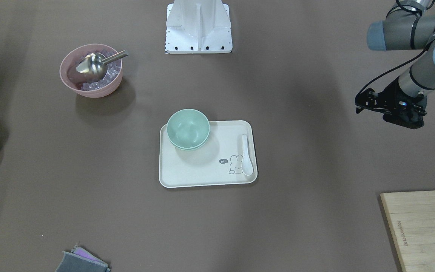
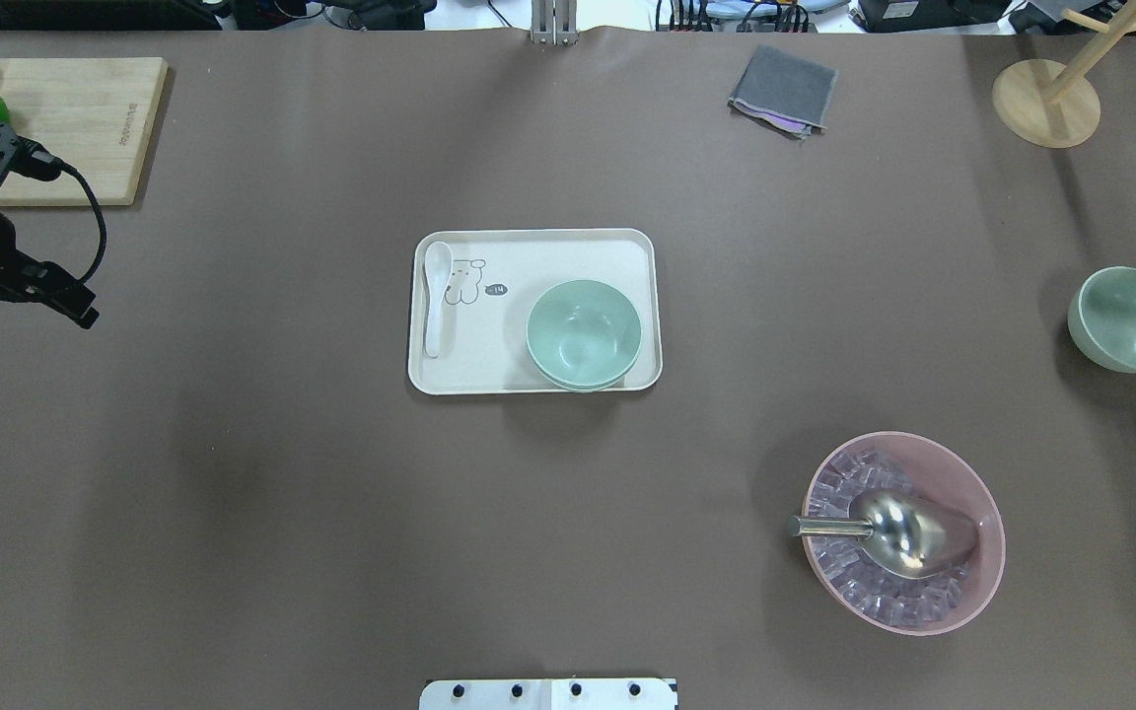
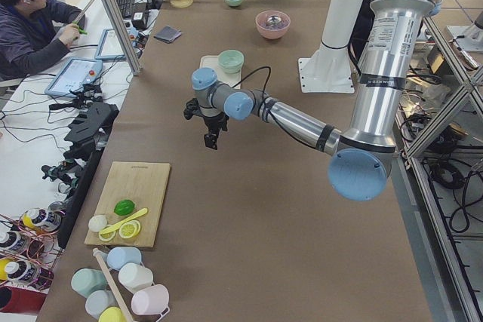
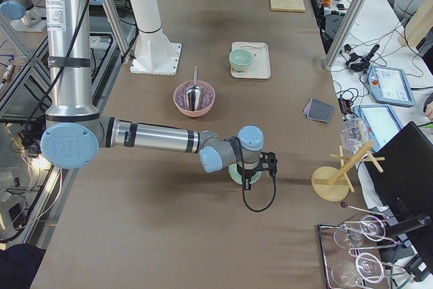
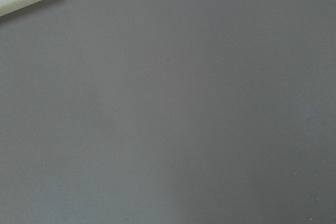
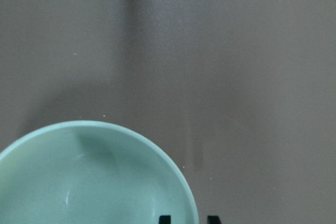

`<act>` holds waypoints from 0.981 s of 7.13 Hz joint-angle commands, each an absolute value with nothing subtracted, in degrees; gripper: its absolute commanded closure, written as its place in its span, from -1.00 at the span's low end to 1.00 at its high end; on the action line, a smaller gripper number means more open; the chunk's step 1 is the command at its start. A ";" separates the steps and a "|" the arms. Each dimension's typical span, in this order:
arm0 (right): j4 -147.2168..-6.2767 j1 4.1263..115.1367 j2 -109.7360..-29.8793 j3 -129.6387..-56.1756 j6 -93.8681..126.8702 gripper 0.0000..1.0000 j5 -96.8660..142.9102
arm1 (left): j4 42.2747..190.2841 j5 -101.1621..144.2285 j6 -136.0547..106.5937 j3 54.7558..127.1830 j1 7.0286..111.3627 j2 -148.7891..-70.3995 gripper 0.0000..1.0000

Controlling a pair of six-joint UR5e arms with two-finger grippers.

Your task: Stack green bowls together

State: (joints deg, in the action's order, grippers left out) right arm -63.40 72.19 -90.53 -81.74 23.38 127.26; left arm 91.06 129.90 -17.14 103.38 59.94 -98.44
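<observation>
Stacked green bowls: two, one nested in the other, upright on the tray, in the corner nearest the robot and toward its right.
Third green bowl: upright and alone on the bench at the right end, well apart from the tray.
Right pincer: at that bowl's rim, spread, with one fingertip inside the rim and the other outside. No contact shows.
Left pincer: hangs above the bench near the left end, close to the cutting board. Cannot tell whether it is spread or pressed together.
Tray: cream rectangle with a rabbit drawing, mid-bench.
Spoon: white, lying along the tray's left side, apart from the bowls.
Pink bowl: larger, holding ice cubes and a metal scoop. It sits in the right half, nearer the robot's edge than the tray and the third bowl.
Cutting board: wooden, far left corner, with fruit pieces at its end.
Cloth: grey, folded, by the far edge.
Wooden stand: far right corner.
</observation>
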 commanded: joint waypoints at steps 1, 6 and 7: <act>-63.46 72.16 -90.53 -81.74 25.03 0.62 127.35 | 91.05 129.90 -17.14 103.53 59.94 -98.44 -0.97; -63.53 72.68 -87.99 -88.22 36.87 1.00 132.95 | 91.05 129.90 -17.14 103.45 60.03 -98.35 -0.97; -66.24 72.77 -85.54 -90.59 41.79 1.00 133.67 | 91.05 129.90 -17.14 103.45 60.03 -98.26 -0.97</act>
